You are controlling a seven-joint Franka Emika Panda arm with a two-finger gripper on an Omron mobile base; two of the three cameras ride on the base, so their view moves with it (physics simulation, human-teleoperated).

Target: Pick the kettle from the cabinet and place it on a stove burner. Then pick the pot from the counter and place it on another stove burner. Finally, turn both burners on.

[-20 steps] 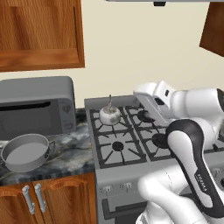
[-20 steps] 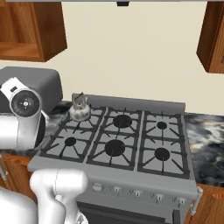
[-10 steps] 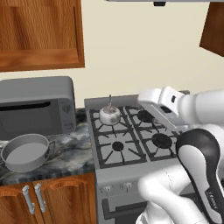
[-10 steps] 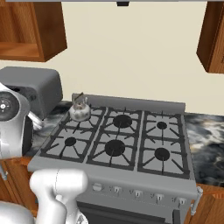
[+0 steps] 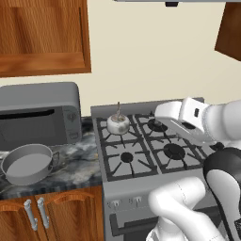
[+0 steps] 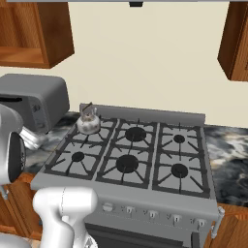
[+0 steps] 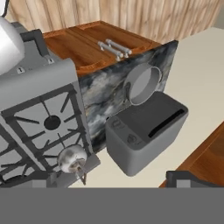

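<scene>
Left base view shows the kettle (image 5: pixel 117 124) already on the stove's (image 5: pixel 155 188) back-left burner, with the pot (image 5: pixel 27 163) on the counter (image 5: pixel 80 164) left of the stove, in front of the microwave (image 5: pixel 37 117), so the pot pickup looks like the step in hand. The gripper's fingers show at the bottom edge of the hand view, and it reads as fully open and empty; next it must swing left of the stove and come down over the pot's rim. Hand view adds the pot (image 7: pixel 142 84) from above, rolled sideways, while right base view gives the kettle (image 6: pixel 88 123) and all six burners.
</scene>
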